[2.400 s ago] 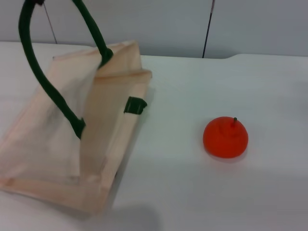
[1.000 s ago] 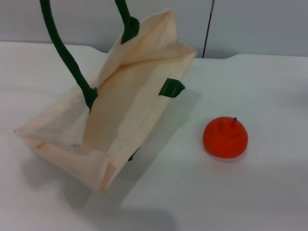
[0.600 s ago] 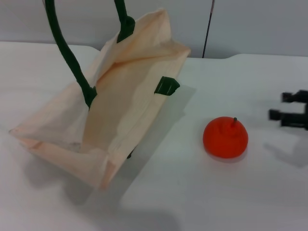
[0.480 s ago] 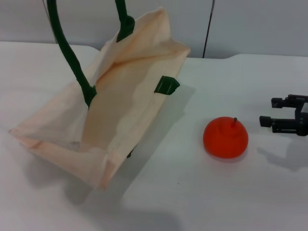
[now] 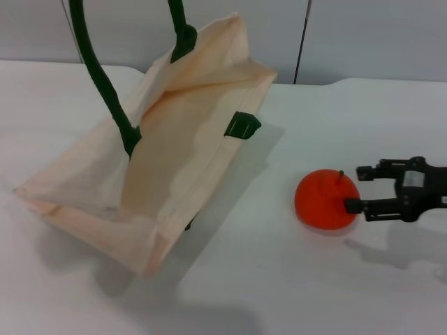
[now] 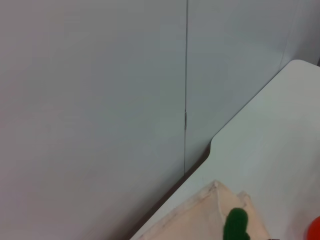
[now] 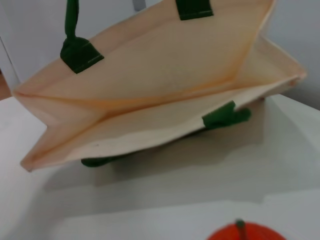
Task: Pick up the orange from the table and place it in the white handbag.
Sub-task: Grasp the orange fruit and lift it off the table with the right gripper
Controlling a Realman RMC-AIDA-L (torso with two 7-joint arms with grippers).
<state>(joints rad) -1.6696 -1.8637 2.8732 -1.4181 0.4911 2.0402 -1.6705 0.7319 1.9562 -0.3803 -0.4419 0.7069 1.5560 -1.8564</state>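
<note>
The orange (image 5: 325, 201) sits on the white table (image 5: 265, 279), right of centre in the head view. My right gripper (image 5: 353, 188) is open at the orange's right side, one finger (image 5: 374, 170) behind it and one (image 5: 367, 206) in front, just at its edge. The white handbag (image 5: 174, 160) is tilted with its mouth gaping toward the orange, its dark green handles (image 5: 98, 77) pulled up out of view. The left gripper is out of view. The right wrist view shows the bag's open mouth (image 7: 165, 95) and the top of the orange (image 7: 245, 233).
A grey wall (image 5: 349, 35) runs behind the table. The table's far edge has a step at the back right (image 5: 335, 82). The left wrist view shows the wall, the table corner (image 6: 280, 130) and the bag's top edge (image 6: 210, 210).
My right gripper has come in from the right edge and reached the orange's right side. The bag was lifted and tilted earlier and now holds still. The orange has not moved.
</note>
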